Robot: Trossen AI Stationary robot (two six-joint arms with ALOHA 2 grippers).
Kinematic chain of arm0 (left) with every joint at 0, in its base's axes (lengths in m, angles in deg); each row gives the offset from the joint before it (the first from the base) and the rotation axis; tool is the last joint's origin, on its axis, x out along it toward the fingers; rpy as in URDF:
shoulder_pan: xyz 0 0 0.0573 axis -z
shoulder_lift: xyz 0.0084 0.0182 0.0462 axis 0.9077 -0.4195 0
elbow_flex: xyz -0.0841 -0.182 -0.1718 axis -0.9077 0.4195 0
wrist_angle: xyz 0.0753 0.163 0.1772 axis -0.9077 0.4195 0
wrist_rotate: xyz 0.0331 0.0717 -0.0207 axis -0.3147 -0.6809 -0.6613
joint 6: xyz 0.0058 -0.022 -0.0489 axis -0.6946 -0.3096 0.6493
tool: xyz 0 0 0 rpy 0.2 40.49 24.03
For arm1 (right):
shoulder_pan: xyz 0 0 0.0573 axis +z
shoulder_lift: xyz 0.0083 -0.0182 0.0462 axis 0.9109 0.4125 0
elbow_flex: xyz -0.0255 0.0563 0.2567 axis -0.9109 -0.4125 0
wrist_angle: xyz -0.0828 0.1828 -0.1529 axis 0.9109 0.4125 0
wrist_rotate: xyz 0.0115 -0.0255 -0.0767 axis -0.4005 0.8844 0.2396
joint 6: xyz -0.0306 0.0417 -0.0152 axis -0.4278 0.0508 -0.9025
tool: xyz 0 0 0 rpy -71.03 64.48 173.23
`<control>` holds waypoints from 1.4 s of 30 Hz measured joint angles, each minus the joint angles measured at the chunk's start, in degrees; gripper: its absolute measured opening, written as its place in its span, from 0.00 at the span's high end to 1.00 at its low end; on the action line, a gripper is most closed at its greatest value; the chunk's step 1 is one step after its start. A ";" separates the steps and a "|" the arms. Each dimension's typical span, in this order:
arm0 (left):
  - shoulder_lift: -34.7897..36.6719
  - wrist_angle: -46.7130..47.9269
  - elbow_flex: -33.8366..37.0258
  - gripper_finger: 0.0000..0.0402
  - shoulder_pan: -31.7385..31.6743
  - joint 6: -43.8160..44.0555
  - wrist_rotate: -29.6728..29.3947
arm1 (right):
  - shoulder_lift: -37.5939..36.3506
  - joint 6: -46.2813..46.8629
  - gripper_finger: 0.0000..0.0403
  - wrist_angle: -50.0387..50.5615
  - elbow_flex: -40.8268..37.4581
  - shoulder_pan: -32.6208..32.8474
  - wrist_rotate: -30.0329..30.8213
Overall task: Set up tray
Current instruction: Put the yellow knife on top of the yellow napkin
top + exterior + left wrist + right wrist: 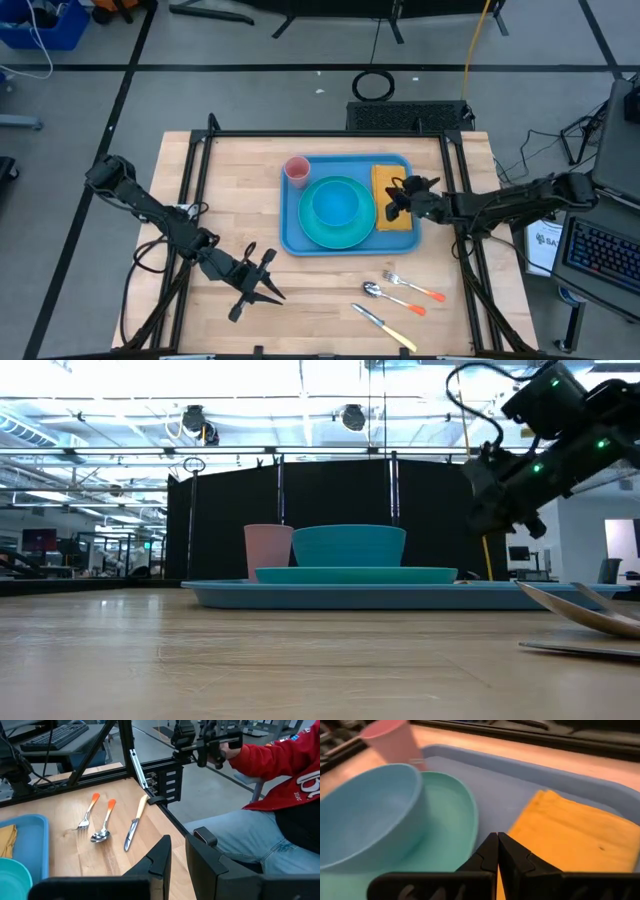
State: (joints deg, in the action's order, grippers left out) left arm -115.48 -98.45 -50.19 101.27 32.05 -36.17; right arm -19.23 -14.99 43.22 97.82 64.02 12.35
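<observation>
While my left gripper (262, 282) idles high over bare wood at the near left, fingers a narrow slit apart and holding nothing, the cutlery is still loose on the near right of the table (240, 185). Knife (384, 327) nearest, then spoon (393, 298), then fork (413, 287), all outside the tray (291, 235). Reads like they're staged for pickup, handles angled toward the near right.

Farther back, mid-table: tray with turquoise plate (345, 236) and blue bowl (335, 205) stacked on it, pink cup (297, 170) at the tray's far left corner, yellow napkin (390, 180) flat along its right side. Napkin probably sits there as the bed for the cutlery.

My right gripper (397, 203) hangs over that napkin, fingers pinched fully together, nothing in them. So the tray is right under the right gripper, and well off to the far right of my left one.

Judgement: dishes done, cutlery not yet.
</observation>
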 joint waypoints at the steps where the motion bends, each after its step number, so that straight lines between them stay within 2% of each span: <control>1: 0.00 -0.02 0.00 0.84 -0.03 -0.02 0.00 | -0.40 -1.08 1.00 -0.38 0.00 0.24 -0.81; 6: 0.00 -0.02 0.00 0.84 -0.04 -0.02 0.00 | -0.66 -2.71 1.00 -3.69 -0.19 1.23 -5.45; 11: 0.00 -0.04 0.00 0.84 -0.04 0.01 0.00 | 0.01 -5.06 0.97 -16.14 -3.48 1.79 -12.57; 15: 0.00 0.00 0.00 0.84 -0.04 -0.01 0.00 | -0.09 -12.17 0.97 -25.56 -5.43 2.63 -13.25; 18: 0.00 0.45 0.00 0.84 -0.04 -0.29 -0.01 | -0.07 -13.82 0.99 -30.99 -6.15 4.13 -14.56; 22: 0.00 1.25 0.02 0.84 -0.04 -0.43 -1.54 | -0.07 -16.94 1.00 -37.50 -6.20 5.64 -22.31; 24: 0.00 1.77 0.02 0.84 -0.04 -0.15 -2.66 | -0.09 -17.07 1.00 -37.27 -5.17 7.35 -24.06; 27: 0.00 2.15 0.02 0.84 -0.04 0.03 -3.27 | -0.05 -17.67 1.00 -30.48 -1.73 11.24 -21.36; 32: 0.00 2.14 0.02 0.84 -0.04 0.05 -3.65 | 1.29 -15.84 1.00 -4.23 9.87 18.64 -8.54; 34: 0.00 2.12 0.02 0.84 -0.04 0.07 -4.03 | 2.62 -12.72 1.00 4.42 14.22 21.18 -5.95; 37: 0.00 2.09 0.02 0.84 -0.04 0.09 -4.44 | 5.13 -7.38 1.00 13.84 19.54 24.01 -5.76; 42: 0.00 2.04 0.02 0.84 -0.04 0.25 -4.46 | 9.43 1.38 1.00 23.64 25.23 27.67 -11.30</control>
State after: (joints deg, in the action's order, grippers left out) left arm -115.48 -96.41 -50.16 101.23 32.29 -40.63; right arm -9.80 -13.61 66.86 123.06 91.69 1.04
